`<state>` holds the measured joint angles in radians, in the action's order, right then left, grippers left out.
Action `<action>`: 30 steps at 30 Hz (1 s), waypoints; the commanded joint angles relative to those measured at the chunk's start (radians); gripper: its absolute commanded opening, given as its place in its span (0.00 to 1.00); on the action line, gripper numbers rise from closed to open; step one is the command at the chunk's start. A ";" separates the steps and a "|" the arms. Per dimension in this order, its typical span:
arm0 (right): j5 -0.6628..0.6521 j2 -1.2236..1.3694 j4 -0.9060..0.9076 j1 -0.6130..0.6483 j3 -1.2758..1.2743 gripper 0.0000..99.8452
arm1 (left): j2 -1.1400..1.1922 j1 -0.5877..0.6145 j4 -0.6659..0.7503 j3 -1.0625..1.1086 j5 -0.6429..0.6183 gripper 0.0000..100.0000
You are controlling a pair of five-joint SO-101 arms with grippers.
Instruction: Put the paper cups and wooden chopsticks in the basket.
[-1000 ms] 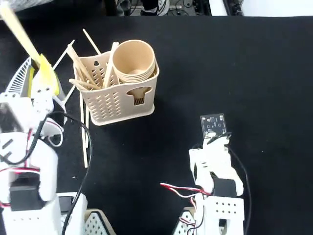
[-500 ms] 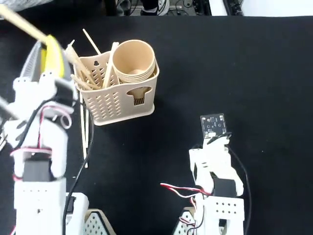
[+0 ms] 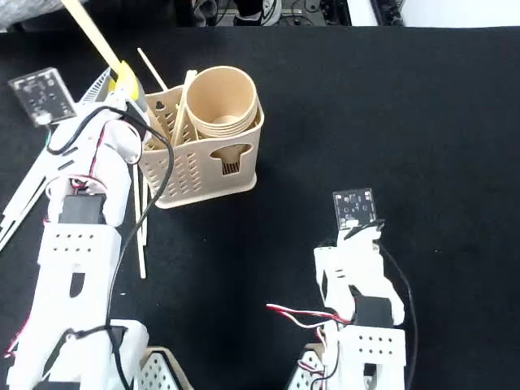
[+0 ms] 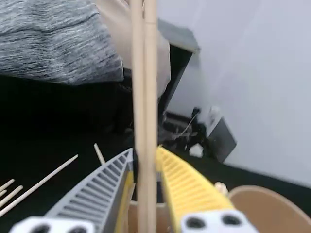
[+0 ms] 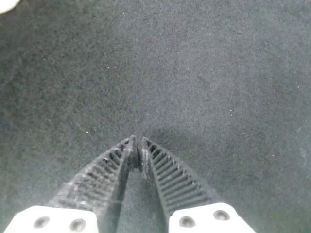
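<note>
Black worktop (image 3: pixel 390 106). Left tool (image 4: pixel 145 151) clamps two chopsticks (image 4: pixel 145 73), long axis steep, tilted away from basket (image 3: pixel 203 166); basket's stick compartment lies just beside tool. Cups (image 3: pixel 223 97) already inside. Right tool (image 5: pixel 138 148) closed, empty, well apart.

A claw could pass over the black desk (image 3: pixel 406 122) right of the beige perforated plastic basket (image 3: pixel 203 166); stacked tan paper cups (image 3: pixel 223 97) plug one compartment, wooden chopsticks (image 3: pixel 184 93) jut from the other, with the left claw (image 3: pixel 122 80) close beside it
</note>
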<state>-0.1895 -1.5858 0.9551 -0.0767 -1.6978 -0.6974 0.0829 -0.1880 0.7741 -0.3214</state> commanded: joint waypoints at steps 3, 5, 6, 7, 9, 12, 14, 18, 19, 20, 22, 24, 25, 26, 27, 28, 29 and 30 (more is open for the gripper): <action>-0.005 -0.010 0.003 0.011 0.002 0.01 | -0.100 -0.025 -0.413 -0.186 0.097 0.22; -0.005 -0.010 0.003 0.011 0.002 0.01 | -0.144 -0.016 -0.489 -0.246 0.127 0.22; -0.005 -0.010 0.003 0.011 0.002 0.01 | -0.161 -0.008 -0.545 -0.285 0.137 0.22; -0.005 -0.010 0.003 0.011 0.002 0.01 | -0.170 0.001 -0.608 -0.325 0.141 0.22; -0.005 -0.010 0.003 0.011 0.002 0.01 | -0.164 0.028 -0.729 -0.409 0.146 0.22; -0.005 -0.010 0.003 0.011 0.002 0.01 | -0.117 0.139 -0.896 -0.549 0.146 0.22; -0.005 -0.010 0.003 0.011 0.002 0.01 | -0.046 0.234 -0.965 -0.634 0.149 0.22; -0.005 -0.010 0.003 0.011 0.002 0.01 | 0.163 0.375 -1.057 -0.802 0.290 0.22; -0.005 -0.010 0.003 0.011 0.002 0.01 | 0.226 0.395 -1.074 -0.839 0.345 0.22; -0.005 -0.010 0.003 0.011 0.002 0.01 | 0.295 0.409 -1.096 -0.875 0.393 0.22; -0.005 -0.010 0.003 0.011 0.002 0.01 | 0.439 0.430 -1.138 -0.951 0.476 0.22; -0.005 -0.010 0.003 0.011 0.002 0.01 | 0.585 0.446 -1.171 -1.032 0.549 0.22; -0.005 -0.010 0.003 0.011 0.002 0.01 | 0.663 0.453 -1.181 -1.075 0.580 0.22; -0.005 -0.010 0.003 0.011 0.002 0.01 | 0.740 0.461 -1.186 -1.119 0.611 0.22; -0.005 -0.010 0.003 0.011 0.002 0.01 | 0.818 0.470 -1.185 -1.165 0.651 0.22; -0.005 -0.010 0.003 0.011 0.002 0.01 | 0.893 0.479 -1.183 -1.218 0.701 0.22; -0.005 -0.010 0.003 0.011 0.002 0.01 | 0.973 0.486 -1.186 -1.273 0.752 0.22; -0.005 -0.010 0.003 0.011 0.002 0.01 | 1.049 0.489 -1.188 -1.328 0.792 0.22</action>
<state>-0.1895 -1.5858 0.9551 -0.0767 -1.6978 0.0882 0.5401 -1.3648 -0.3276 0.3061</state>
